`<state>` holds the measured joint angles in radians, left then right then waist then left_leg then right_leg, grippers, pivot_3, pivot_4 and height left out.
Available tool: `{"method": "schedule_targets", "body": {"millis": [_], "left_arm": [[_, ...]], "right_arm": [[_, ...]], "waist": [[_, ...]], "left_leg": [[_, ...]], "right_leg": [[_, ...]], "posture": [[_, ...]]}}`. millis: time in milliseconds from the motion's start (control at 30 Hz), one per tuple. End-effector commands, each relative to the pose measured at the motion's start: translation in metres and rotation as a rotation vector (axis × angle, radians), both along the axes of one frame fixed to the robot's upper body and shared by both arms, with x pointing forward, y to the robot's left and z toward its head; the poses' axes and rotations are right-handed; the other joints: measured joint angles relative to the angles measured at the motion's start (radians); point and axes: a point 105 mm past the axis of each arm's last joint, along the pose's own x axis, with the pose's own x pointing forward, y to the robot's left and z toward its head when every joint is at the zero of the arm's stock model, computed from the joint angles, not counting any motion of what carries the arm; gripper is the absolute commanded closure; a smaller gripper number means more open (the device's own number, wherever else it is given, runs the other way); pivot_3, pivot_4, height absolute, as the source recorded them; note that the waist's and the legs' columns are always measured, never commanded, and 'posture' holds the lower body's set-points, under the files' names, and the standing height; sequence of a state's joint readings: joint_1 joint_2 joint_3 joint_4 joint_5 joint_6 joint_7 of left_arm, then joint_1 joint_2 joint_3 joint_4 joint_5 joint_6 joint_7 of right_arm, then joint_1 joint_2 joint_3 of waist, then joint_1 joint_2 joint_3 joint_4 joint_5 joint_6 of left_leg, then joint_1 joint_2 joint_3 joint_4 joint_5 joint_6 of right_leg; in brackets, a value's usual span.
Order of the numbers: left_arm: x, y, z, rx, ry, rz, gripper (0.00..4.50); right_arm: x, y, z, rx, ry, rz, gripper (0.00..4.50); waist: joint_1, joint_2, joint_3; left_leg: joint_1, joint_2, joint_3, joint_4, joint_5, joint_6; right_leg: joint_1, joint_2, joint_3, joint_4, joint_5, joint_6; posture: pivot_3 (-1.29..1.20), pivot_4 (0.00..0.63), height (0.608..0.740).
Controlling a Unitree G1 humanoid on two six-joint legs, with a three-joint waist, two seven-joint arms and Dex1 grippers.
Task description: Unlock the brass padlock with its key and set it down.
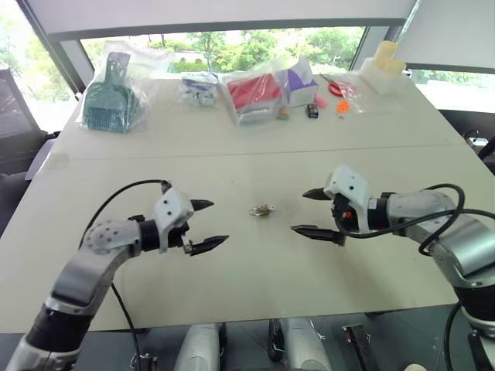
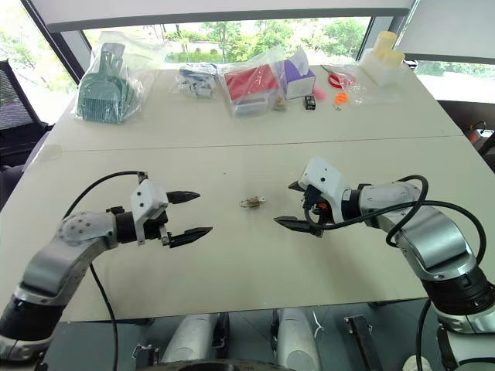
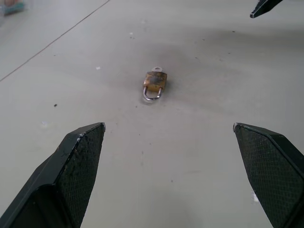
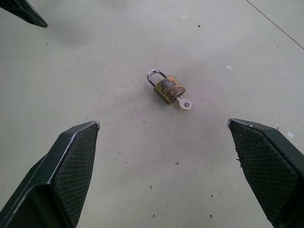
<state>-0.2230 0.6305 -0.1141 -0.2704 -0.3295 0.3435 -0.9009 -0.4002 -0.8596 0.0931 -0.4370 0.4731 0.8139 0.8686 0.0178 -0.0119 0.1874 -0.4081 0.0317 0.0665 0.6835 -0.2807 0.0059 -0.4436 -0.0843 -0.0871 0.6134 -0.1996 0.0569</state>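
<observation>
We see our left claw (image 1: 207, 225) with its fingers spread wide, empty, aimed at the brass padlock (image 1: 261, 209) lying flat on the bench (image 1: 232, 270) between both claws — the key (image 4: 184, 103) already in its body. Our right claw (image 1: 317, 212) mirrors it, equally spread. Bagged clutter (image 1: 255, 93) sits far behind.

Grey arms, black cables, black-fingered claws

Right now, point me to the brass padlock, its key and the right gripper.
brass padlock (image 4: 169, 89), right wrist view, on its brass body.
key (image 4: 185, 103), right wrist view, on its round silvery head sticking out of the lock.
right gripper (image 1: 317, 212), left eye view, midway between its open fingertips.
</observation>
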Motion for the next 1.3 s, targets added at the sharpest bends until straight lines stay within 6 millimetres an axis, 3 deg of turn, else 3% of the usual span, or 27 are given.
{"method": "schedule_targets", "body": {"millis": [33,267,567,867,1167,1300], "left_arm": [[0.007,-0.019,-0.012,0.037,-0.039,-0.056,0.02],[0.037,-0.055,-0.021,0.01,-0.068,-0.109,0.02],[0.067,-0.067,-0.038,0.067,-0.096,-0.139,0.02],[0.071,-0.076,-0.05,0.088,-0.078,-0.186,0.02],[0.07,-0.074,-0.057,0.104,-0.065,-0.196,3.76],[0.075,-0.067,-0.055,0.086,-0.065,-0.141,3.75]], "right_arm": [[0.0,0.005,0.009,0.007,-0.06,0.008,0.0],[-0.004,0.007,0.009,0.02,-0.075,-0.026,0.0],[-0.012,0.008,0.007,0.032,-0.088,-0.074,0.0],[-0.015,0.007,0.005,0.031,-0.094,-0.099,0.0],[-0.014,0.009,0.004,0.026,-0.094,-0.091,0.0],[-0.009,0.017,0.004,0.009,-0.131,-0.065,0.0]], "waist": [[-0.001,0.0,0.0],[-0.002,-0.001,0.0],[-0.001,-0.001,0.0],[0.006,-0.001,-0.001],[0.02,-0.001,-0.001],[0.019,-0.001,-0.001]], "left_leg": [[0.0,0.0,0.0,0.0,0.0,0.0],[0.0,0.0,0.004,0.0,0.0,0.0],[0.0,0.0,0.004,0.0,0.0,0.0],[0.0,0.0,0.004,0.001,0.0,0.0],[0.001,0.0,0.005,0.001,0.0,0.0],[0.001,0.0,0.005,0.001,0.0,0.0]], "right_leg": [[0.0,0.0,0.0,0.0,0.0,0.0],[0.0,0.001,0.0,0.001,0.002,0.003],[0.0,0.001,0.0,0.001,0.002,0.004],[0.001,-0.001,0.0,0.001,0.002,0.004],[0.001,-0.001,0.0,0.001,0.003,0.003],[0.001,-0.001,0.0,0.001,0.003,0.003]], "posture": [[0.0,0.15,0.74],[0.0,0.15,0.74],[0.0,0.15,0.74],[0.0,0.15,0.74],[0.0,0.15,0.74],[0.0,0.15,0.74]]}}
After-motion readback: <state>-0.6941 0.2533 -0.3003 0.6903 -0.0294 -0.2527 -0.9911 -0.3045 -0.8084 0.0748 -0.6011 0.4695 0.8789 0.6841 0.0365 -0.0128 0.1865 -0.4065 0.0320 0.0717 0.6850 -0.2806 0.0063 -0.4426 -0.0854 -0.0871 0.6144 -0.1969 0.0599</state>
